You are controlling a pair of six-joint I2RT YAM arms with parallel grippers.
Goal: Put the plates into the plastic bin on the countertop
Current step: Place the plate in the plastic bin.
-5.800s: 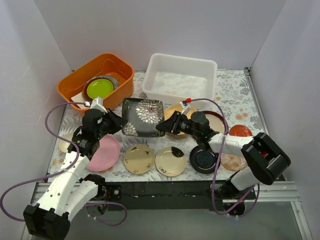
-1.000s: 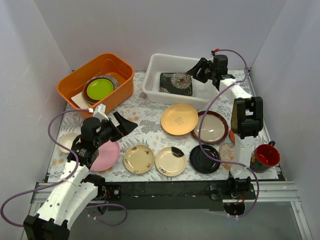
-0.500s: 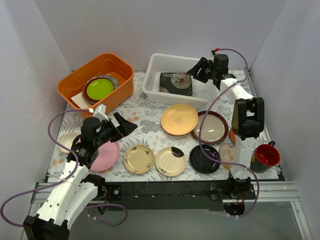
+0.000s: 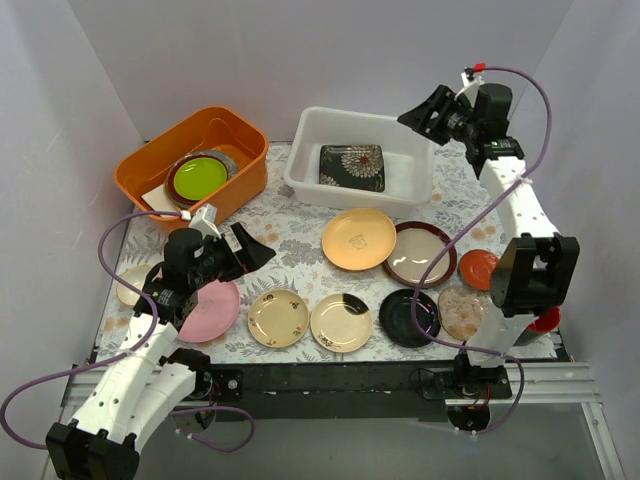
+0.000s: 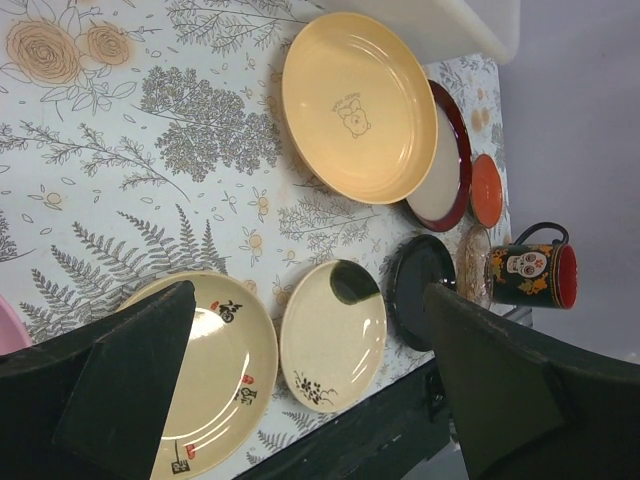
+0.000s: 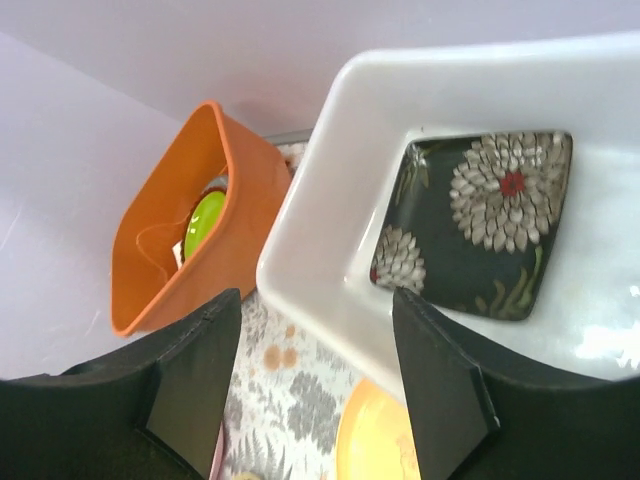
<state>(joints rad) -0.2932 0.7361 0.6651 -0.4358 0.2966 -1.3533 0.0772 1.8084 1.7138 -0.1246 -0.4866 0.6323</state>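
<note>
The black square floral plate [image 4: 352, 166] [image 6: 470, 225] lies flat inside the white plastic bin [image 4: 300, 170] [image 6: 330, 280]. My right gripper [image 4: 425, 112] [image 6: 317, 300] hangs open and empty, high above the bin's far right corner. On the fern-printed countertop [image 4: 290, 235] rest a gold plate [image 4: 358, 238] [image 5: 358, 105], a brown-rimmed one [image 4: 422, 254], an orange-red one [image 4: 480, 268], a glossy black one [image 4: 408, 317], a speckled one [image 4: 462, 310], two cream ones [image 4: 341, 322] [image 4: 278, 317] and a pink one [image 4: 212, 310]. My left gripper [image 4: 250, 250] [image 5: 308, 295] is wide open above the countertop beside the pink plate.
An orange tub [image 4: 195, 160] [image 6: 180, 240] holding a lime-green plate [image 4: 200, 176] stands at the back left. A red cup [image 5: 530, 275] sits at the right front, mostly behind my right arm. Another cream dish [image 4: 130, 285] lies at the far left edge.
The square plate, earlier held between both grippers, now lies in the bin. My right gripper has risen and drawn back to the right, its jaws spreading wider. The left arm has barely moved.
</note>
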